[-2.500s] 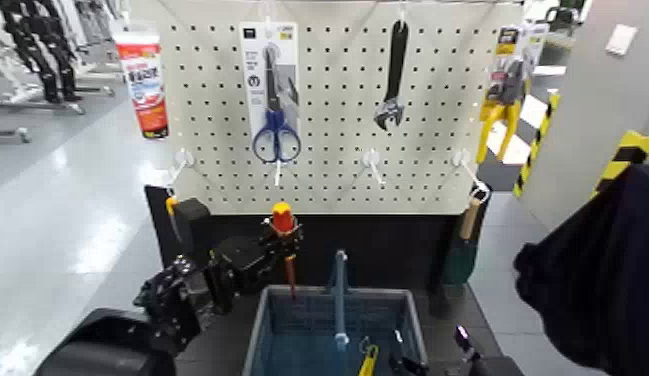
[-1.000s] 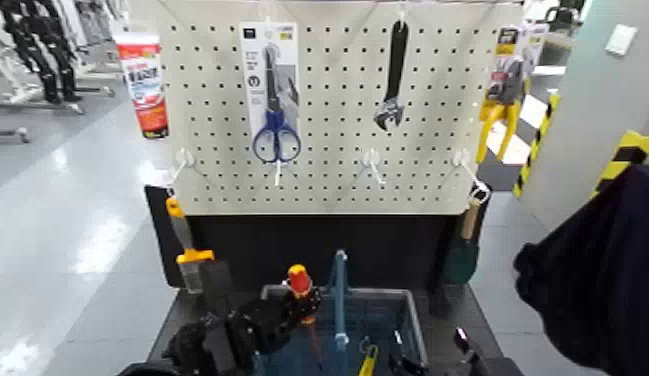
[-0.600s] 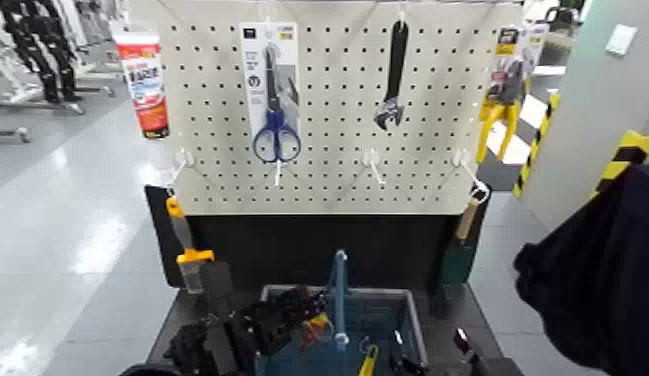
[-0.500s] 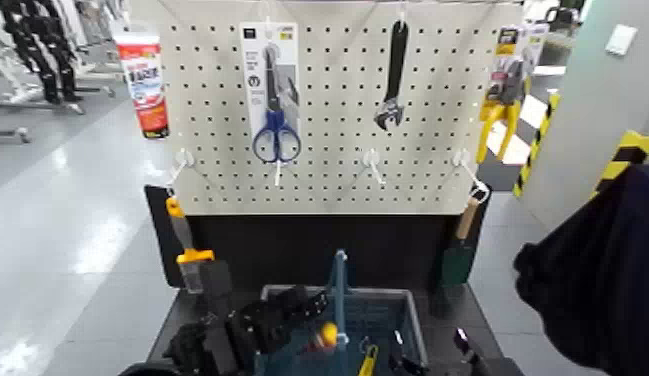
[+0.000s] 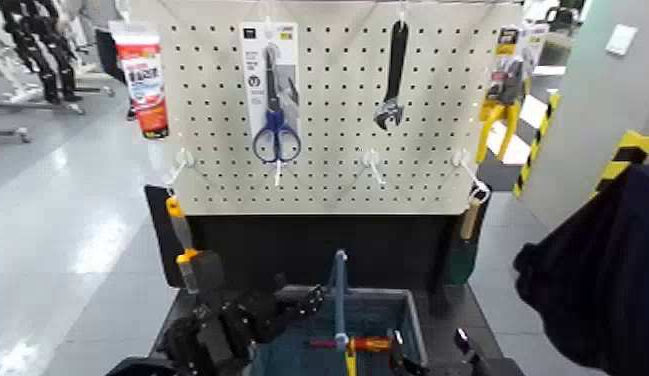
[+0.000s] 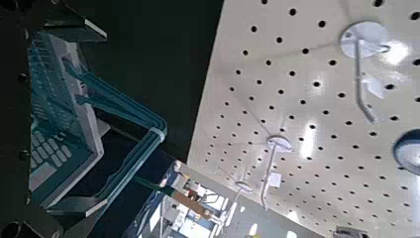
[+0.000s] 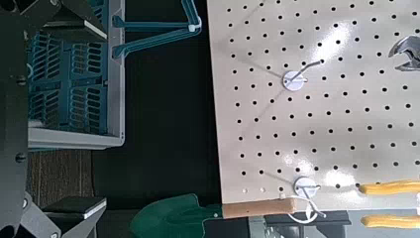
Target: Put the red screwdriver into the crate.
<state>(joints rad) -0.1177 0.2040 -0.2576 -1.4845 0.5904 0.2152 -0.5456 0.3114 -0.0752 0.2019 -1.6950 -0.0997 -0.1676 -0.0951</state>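
The red screwdriver (image 5: 356, 344) lies flat on the floor of the grey-blue crate (image 5: 414, 316), its yellow-banded handle to the right of the upright blue handle (image 5: 339, 290). My left gripper (image 5: 308, 298) is open and empty over the crate's back-left rim, just left of the handle. My right gripper (image 5: 462, 348) is parked low at the crate's right side, with its fingers apart. The crate also shows in the left wrist view (image 6: 59, 129) and in the right wrist view (image 7: 69, 89).
A white pegboard (image 5: 328, 170) stands behind the crate with blue-handled scissors (image 5: 275, 110), a black wrench (image 5: 392, 75) and yellow pliers (image 5: 503, 95). An orange-handled brush (image 5: 178, 235) hangs at the left, a green trowel (image 5: 462, 250) at the right. A dark garment (image 5: 598, 280) fills the right edge.
My left gripper carried the screwdriver down from the pegboard into the crate and let it go. The screwdriver fell flat onto the crate floor. The gripper has drawn back a little.
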